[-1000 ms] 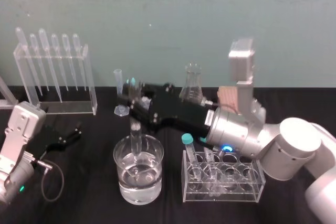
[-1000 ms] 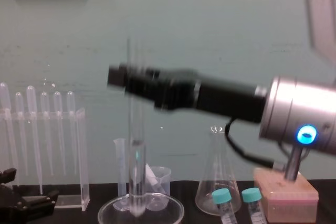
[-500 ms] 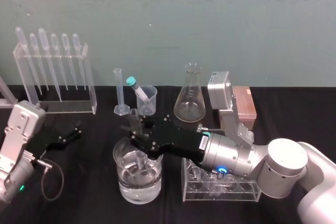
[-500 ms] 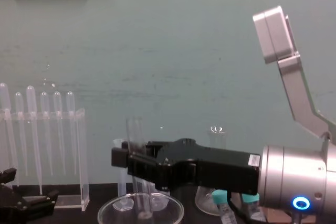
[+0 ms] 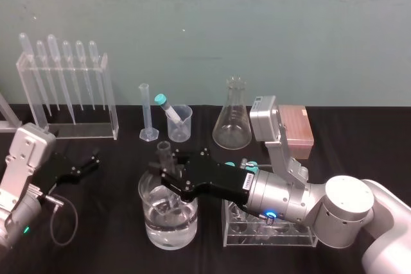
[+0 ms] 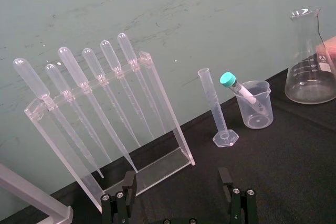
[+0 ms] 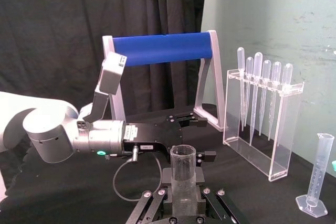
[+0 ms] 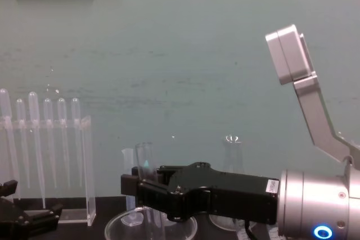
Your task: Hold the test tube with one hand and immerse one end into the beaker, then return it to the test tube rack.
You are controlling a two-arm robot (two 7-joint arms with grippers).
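Over the glass beaker of water, head view: the right gripper [image 5: 167, 174] clenched the test tube [image 5: 164, 154], its lower end inside the rim. The small beaker [image 5: 182, 123] and pinkish block [image 5: 299, 129] stood well apart behind. The left gripper [image 5: 82, 165] was held open above the bare black table [image 5: 109, 235]. Chest view: the tube stood upright before the teal wall [image 8: 169, 54].

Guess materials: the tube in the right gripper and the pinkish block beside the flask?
Test tube: likely glass, clear and glossy; the scene shows through it and its rim glints. Pinkish block: probably plastic, dull salmon with no glints; could be otherwise.
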